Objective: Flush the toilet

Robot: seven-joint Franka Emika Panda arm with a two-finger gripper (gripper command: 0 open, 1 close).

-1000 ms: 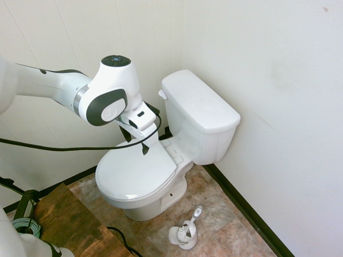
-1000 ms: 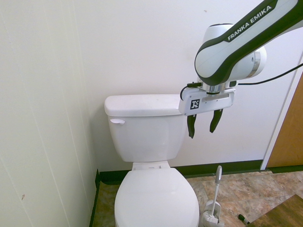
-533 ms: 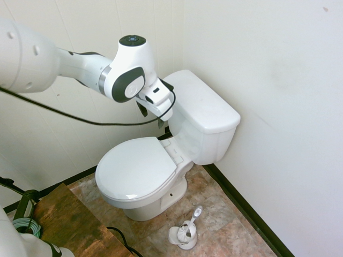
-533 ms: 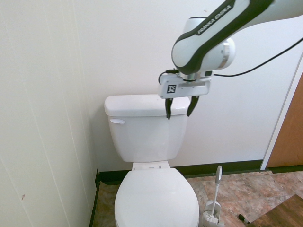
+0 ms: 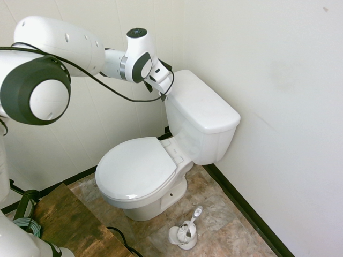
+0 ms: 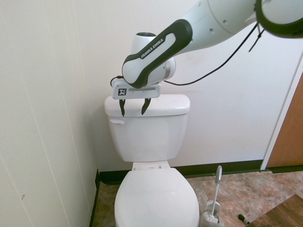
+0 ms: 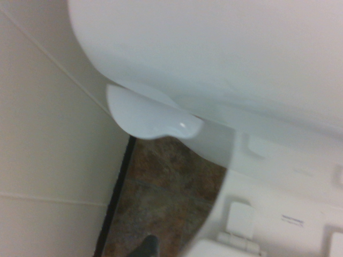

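Here the toilet (image 6: 151, 142) stands in the corner, its tank against the back wall and its long axis running from tank to bowl, out toward 6 o'clock in the second exterior view and toward 8 o'clock in the first. The seat lid (image 5: 135, 168) is down. The small white flush lever (image 6: 117, 121) sits on the tank front at the upper corner nearest the side wall, its handle pointing level toward the tank's middle. The claw (image 6: 132, 106) hangs over that same end of the tank lid (image 5: 201, 99), fingers spread wide and pointing steeply down, holding nothing. In the wrist view the lever (image 7: 153, 115) appears as a blurred rounded paddle jutting from under the lid's edge, probably not yet touched. A toilet brush (image 5: 185, 230) stands in its holder on the floor at about 5 o'clock from the bowl.
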